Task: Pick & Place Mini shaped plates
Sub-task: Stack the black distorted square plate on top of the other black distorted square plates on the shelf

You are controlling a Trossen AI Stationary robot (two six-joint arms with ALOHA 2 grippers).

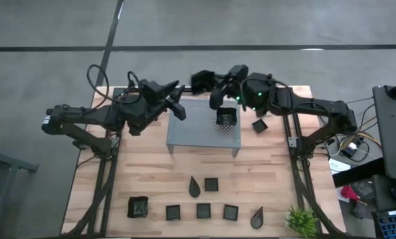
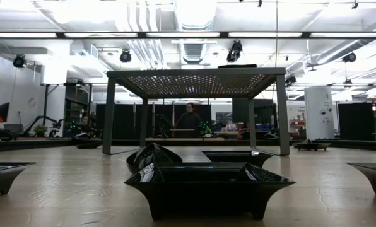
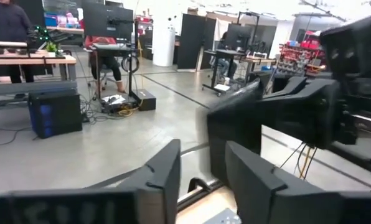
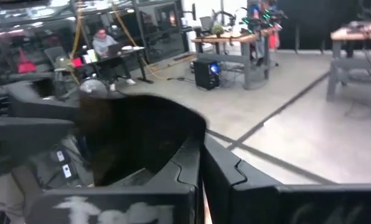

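Observation:
One glossy black mini plate (image 1: 201, 80) hangs in the air over the far edge of the grey perforated rack (image 1: 204, 129), with my right gripper (image 1: 216, 89) shut on it. My left gripper (image 1: 179, 106) stands open just to its left. In the left wrist view the plate (image 3: 235, 134) shows beyond the gap between those fingers, apart from them. Another square plate (image 1: 226, 117) rests on the rack top, and one (image 1: 260, 125) lies on the table right of the rack. Several more plates, square and teardrop (image 1: 195, 187), lie near the front edge. My right gripper pinches the black plate at its rim (image 4: 173, 155) between its two fingers. The fingers lie level and come from the table's right side. The plate is lifted clear, above the rack's far edge.
The rack stands on four legs in the table's middle (image 2: 194, 75). A small green plant (image 1: 301, 220) sits at the near right corner. Bare wood lies between the rack and the front row of plates. People sit at desks in the room beyond.

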